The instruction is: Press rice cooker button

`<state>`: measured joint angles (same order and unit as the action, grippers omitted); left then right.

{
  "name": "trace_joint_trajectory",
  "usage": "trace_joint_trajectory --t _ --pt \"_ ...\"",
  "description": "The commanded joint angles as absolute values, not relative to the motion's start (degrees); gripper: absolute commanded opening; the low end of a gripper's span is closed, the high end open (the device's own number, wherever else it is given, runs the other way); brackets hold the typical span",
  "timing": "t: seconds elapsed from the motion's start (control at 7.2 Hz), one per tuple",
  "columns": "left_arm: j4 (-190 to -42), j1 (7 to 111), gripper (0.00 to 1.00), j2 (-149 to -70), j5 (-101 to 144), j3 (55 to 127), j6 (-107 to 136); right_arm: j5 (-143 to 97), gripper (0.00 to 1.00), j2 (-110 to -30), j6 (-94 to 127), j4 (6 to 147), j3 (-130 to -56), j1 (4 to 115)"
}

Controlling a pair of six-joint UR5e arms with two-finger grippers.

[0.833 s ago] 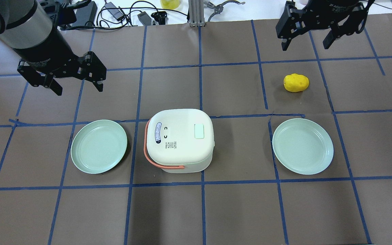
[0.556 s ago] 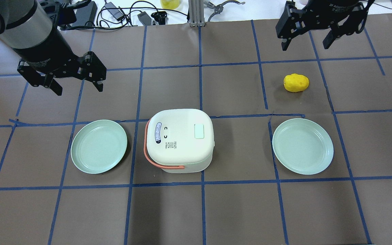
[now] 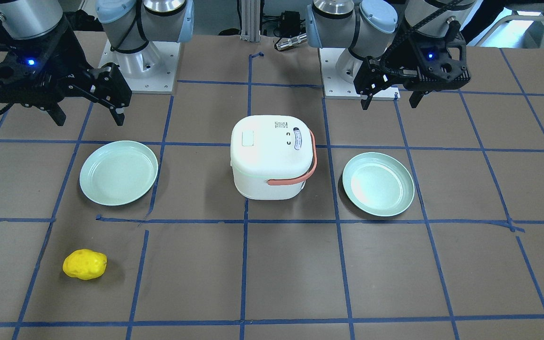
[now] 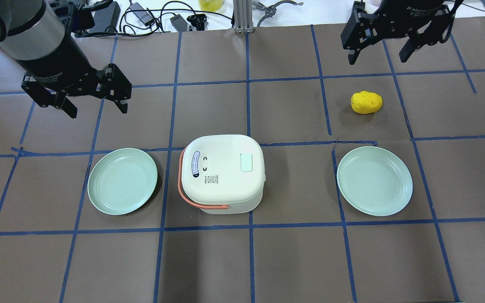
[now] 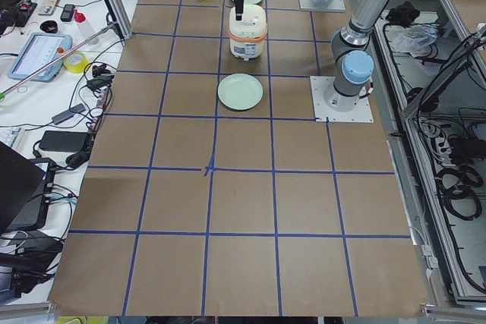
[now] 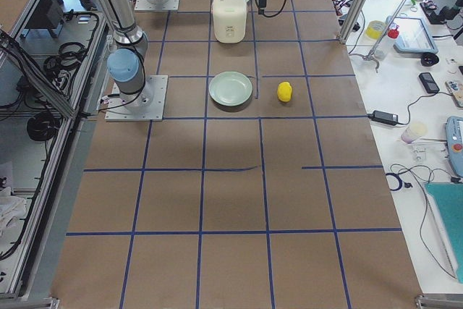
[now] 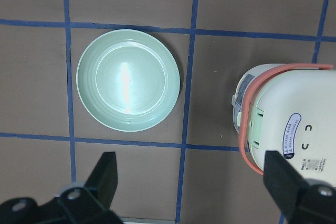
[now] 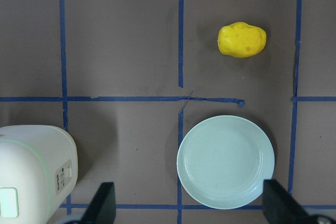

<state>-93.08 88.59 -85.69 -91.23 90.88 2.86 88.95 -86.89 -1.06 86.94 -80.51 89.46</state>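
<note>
Overhead exterior view: the left fingers (image 4: 120, 103) hang spread wide, up and left of the rice cooker (image 4: 221, 185), touching nothing. A pale green plate (image 4: 122, 181) lies on the bench (image 4: 293, 261) just left of the cooker. The button (image 4: 246, 162) — a pale greenish rectangle — sits in the cooker's lid near its right edge, nothing touching it. A second plate (image 4: 374, 181) lies right of the cooker, a yellow lump (image 4: 366, 102) up and right of it. The right fingers (image 4: 351, 49) — also spread — hover well apart from the cooker.

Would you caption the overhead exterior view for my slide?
Rice cooker between left plate and right plate; left gripper, right gripper open, far from button.
</note>
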Motion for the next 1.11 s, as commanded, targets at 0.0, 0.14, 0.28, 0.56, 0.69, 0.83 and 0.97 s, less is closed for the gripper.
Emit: trace_joint_trajectory --t 0.0,0.14,0.28,0.56,0.69,0.83,0.97 --pt "-93.08 88.59 1.0 -85.69 -91.23 90.88 2.81 89.3 1.0 -86.92 -1.05 85.69 -80.6 89.74" --pt "-93.08 88.59 1.0 -85.69 -91.23 90.88 2.81 88.77 1.0 -86.66 -0.97 85.69 -80.6 89.74" --pt "-93.08 88.59 1.0 -85.69 -91.23 90.88 2.9 88.86 1.0 -86.75 -0.62 85.69 -80.6 89.74" --pt "-93.08 88.59 1.0 -85.69 -91.23 90.88 2.9 88.33 0.91 -86.49 6.48 86.04 -80.86 90.52" --pt "-93.08 88.59 1.0 -85.69 -91.23 90.88 2.9 88.16 0.9 -86.48 7.2 86.13 -81.29 92.09" --pt "-93.08 88.59 1.0 -85.69 -91.23 90.88 2.9 88.33 0.88 -86.48 11.99 86.22 -81.21 94.72" --pt "-93.08 88.59 1.0 -85.69 -91.23 90.88 2.9 88.24 0.77 -85.7 14.48 86.39 -81.47 97.88"
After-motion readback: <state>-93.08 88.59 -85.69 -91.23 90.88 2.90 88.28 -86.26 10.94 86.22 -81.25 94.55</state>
